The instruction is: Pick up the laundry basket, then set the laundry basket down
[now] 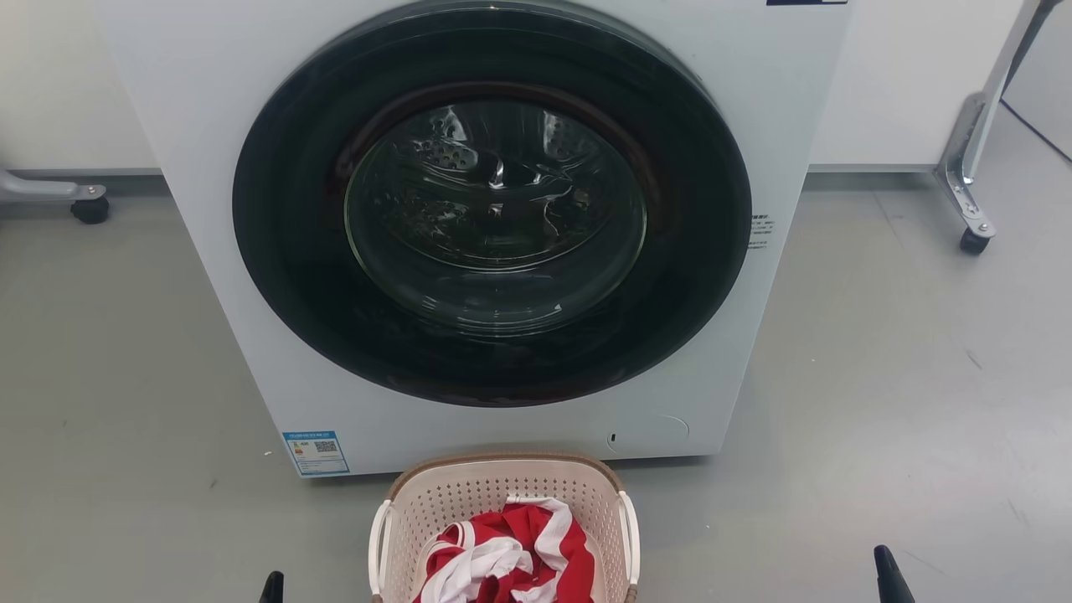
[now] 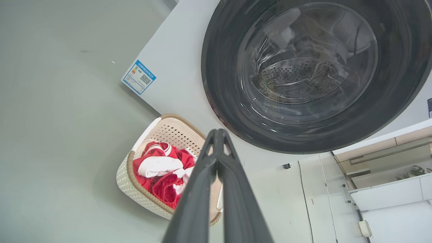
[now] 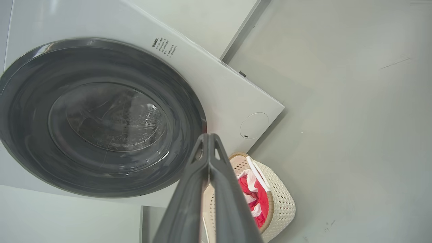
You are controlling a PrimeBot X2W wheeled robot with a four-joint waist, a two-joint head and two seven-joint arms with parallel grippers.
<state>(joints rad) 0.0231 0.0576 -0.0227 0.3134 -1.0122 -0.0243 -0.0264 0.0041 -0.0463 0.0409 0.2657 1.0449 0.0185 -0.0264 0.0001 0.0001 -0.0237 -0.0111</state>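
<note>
Grippers sit low and wide apart at the bottom edge of the head view, the left gripper (image 1: 272,588) in the lower left and the right gripper (image 1: 889,578) in the lower right. Just a dark tip of each shows, pointing up the frame above the grey floor (image 1: 879,377).

In the left wrist view, the left gripper's two long dark fingers rise from the bottom centre and meet at their tips, with nothing held between them. The right wrist view shows the same for the right gripper: fingers pressed together, tips touching, nothing in the grasp.

The laundry basket (image 1: 452,511) stands on the floor at the bottom centre of the head view, between the two grippers and touching neither. In the frame it lies closer to the left tip than to the right one. Its far rim sits just in front of the foot of the white washing machine (image 1: 209,126), and its near side is cut off by the bottom edge. A crumpled red and white cloth (image 1: 502,561) lies inside it, and white handles (image 1: 378,544) run down both sides.

In the left wrist view the basket lies lower left of the fingers, partly hidden behind them. In the right wrist view it lies lower right, again partly covered.
</note>
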